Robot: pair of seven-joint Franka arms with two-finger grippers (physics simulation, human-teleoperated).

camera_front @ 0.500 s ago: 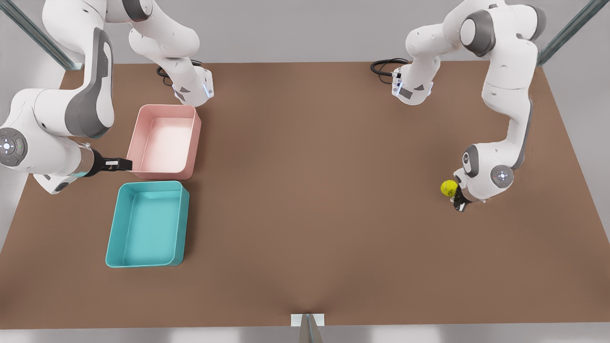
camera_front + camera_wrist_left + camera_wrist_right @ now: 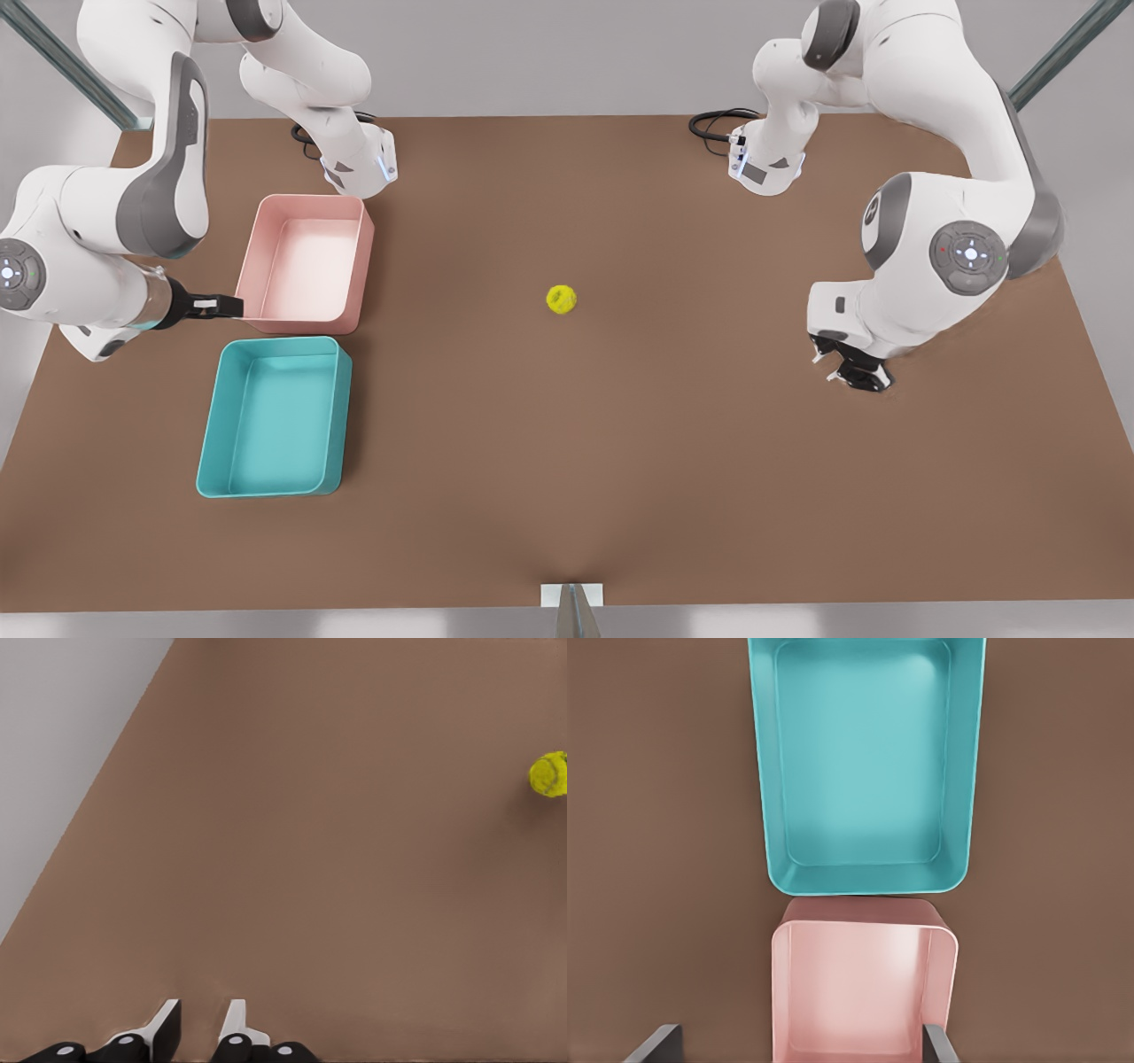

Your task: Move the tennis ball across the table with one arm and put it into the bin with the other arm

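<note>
front view, near to far. the bin [image 2: 275, 425] sits nearest the camera at the table's 8 o'clock, empty, long axis running 12 to 6. left gripper [image 2: 852, 372] hangs over the table's 3 o'clock side, fingers [image 2: 165, 1020] a narrow gap apart and gripping nothing: released. the tennis ball [image 2: 561, 299] lies free on the bare table near centre, at about 10 o'clock from the left gripper and well apart from it. right gripper [image 2: 217, 306] waits at the table's 9 o'clock edge, jaws spread wide and empty, just beside the pink tray [image 2: 306, 257]; the bin lies at its 5 o'clock. key relation: the ball lies at 3 o'clock from the right gripper, roughly midway between the two grippers, slightly nearer the left; the right arm likely has to reach toward 3 o'clock for it. cannot tell whether the ball is rolling. versus half a second ago: the ball was touching the left gripper at the 3 o'clock side; now it is at mid-table, the left arm has swung up and back, and the right arm is unchanged.
</note>
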